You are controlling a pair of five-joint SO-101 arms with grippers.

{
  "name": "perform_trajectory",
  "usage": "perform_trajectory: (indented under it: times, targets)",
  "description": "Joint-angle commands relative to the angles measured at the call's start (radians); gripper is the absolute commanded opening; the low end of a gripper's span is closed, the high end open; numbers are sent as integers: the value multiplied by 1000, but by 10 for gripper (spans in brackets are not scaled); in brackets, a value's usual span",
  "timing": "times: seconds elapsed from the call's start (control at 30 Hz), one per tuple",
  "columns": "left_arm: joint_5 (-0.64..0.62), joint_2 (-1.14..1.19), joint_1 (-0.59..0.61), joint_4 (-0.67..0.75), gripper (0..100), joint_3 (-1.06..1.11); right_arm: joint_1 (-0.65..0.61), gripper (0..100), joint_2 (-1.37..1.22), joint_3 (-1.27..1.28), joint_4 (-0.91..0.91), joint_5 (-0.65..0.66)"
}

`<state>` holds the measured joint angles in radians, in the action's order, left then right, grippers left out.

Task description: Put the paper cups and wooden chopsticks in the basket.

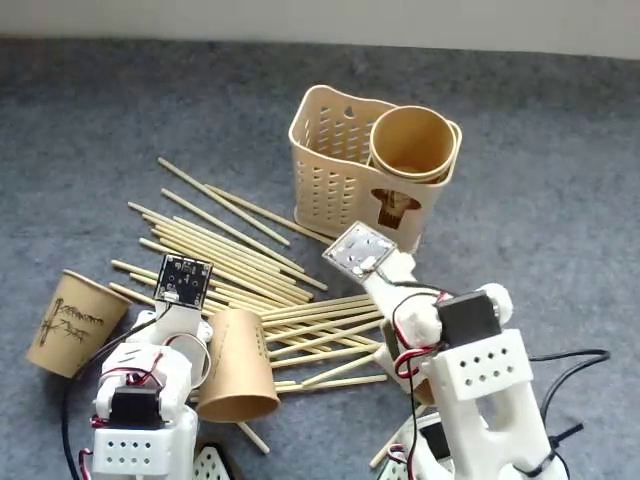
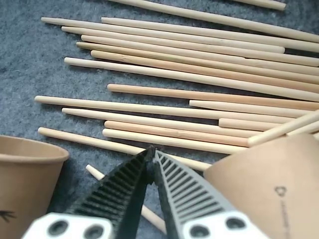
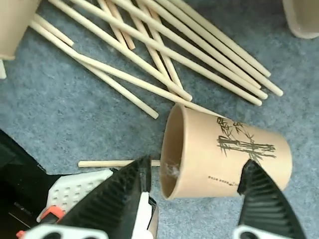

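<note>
1. This is a small robotics bench, either a lab or a hobby set-up; which of the two cannot be told.
2. Two white printed arms (image 1: 490,375) with bare red and black wires (image 1: 399,335) stand at the near edge.
3. The table has a grey felt-like cover (image 1: 560,140) — a plain pale wall (image 1: 300,15) runs behind it.
4. Everyday props lie scattered on the cover: paper cups (image 1: 240,365), wooden chopsticks (image 1: 230,245) and a cream plastic basket (image 1: 325,165).
</note>
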<state>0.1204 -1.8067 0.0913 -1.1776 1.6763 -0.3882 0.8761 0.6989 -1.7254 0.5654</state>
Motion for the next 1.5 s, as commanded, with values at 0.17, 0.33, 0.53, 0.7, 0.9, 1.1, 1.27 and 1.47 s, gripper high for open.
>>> perform_trajectory:
  times: [0.17,0.33,0.53,0.7,0.9,1.1,1.27,1.47]
  targets:
    - [-2,-2,-10,-2,7,19,82,283,1,168,173,152]
    - [-2,-2,-10,-2,7,19,234,283,2,240,283,304]
    - [-2,-2,-10,-2,7,19,381,245,2,285,390,381]
    - [-2,-2,-10,-2,7,19,443,98,2,285,414,387]
    - [-2,-2,-10,-2,7,19,510,9,4,222,441,387]
    - [-2,-2,-10,-2,7,19,593,5,4,145,441,388]
    - [-2,-2,-10,-2,7,19,633,5,4,117,438,384]
    - [-2,-2,-10,-2,7,19,673,5,4,59,395,327]
